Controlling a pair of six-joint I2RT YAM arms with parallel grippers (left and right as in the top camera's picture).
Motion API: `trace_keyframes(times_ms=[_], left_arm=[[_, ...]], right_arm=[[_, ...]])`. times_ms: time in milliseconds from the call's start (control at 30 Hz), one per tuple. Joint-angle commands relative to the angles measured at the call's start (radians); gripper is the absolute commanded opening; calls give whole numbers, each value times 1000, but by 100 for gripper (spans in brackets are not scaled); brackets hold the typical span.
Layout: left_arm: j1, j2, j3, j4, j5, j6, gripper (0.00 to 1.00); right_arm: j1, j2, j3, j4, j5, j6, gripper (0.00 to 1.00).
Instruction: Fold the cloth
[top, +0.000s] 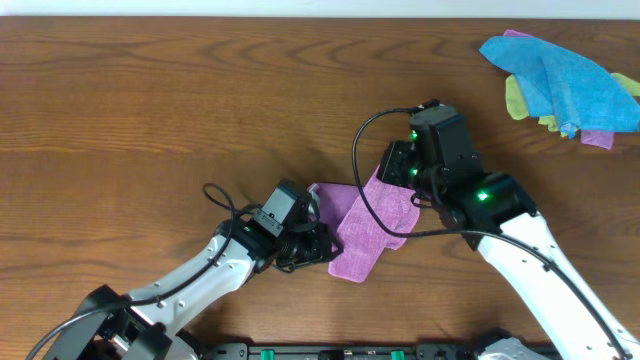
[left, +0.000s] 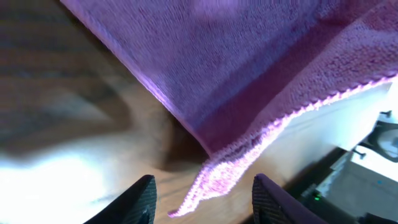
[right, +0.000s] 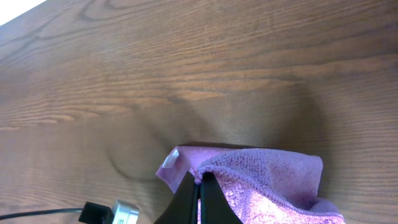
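The lilac cloth (top: 372, 228) hangs from my right gripper, bunched and partly doubled over, above the middle of the wooden table (top: 150, 120). My right gripper (top: 393, 168) is shut on the cloth's far edge; in the right wrist view its fingers (right: 199, 178) pinch a raised fold of the cloth (right: 267, 177), with a white tag beside them. My left gripper (top: 320, 243) is at the cloth's left edge. In the left wrist view its jaws (left: 202, 196) are open, a hanging corner of the cloth (left: 249, 62) is between them, and neither finger touches it.
A pile of other cloths, bright blue (top: 560, 70) over yellow-green and purple ones, lies at the back right. A black cable (top: 358, 150) loops from the right arm over the table beside the cloth.
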Motion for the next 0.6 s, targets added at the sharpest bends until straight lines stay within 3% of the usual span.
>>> trace_keyframes(times_ms=[0,367,567], left_arm=[[-2,5,-6,-2,-58,52,52],[-55,6,-6,42,-117,7,50],[-80,6,-6,42,-166,-26,37]], right_arm=[[0,0,13,-1,-4,-16,1],[0,0,13,4,-3,-15,1],[0,0,13,14,-3,-15,1]])
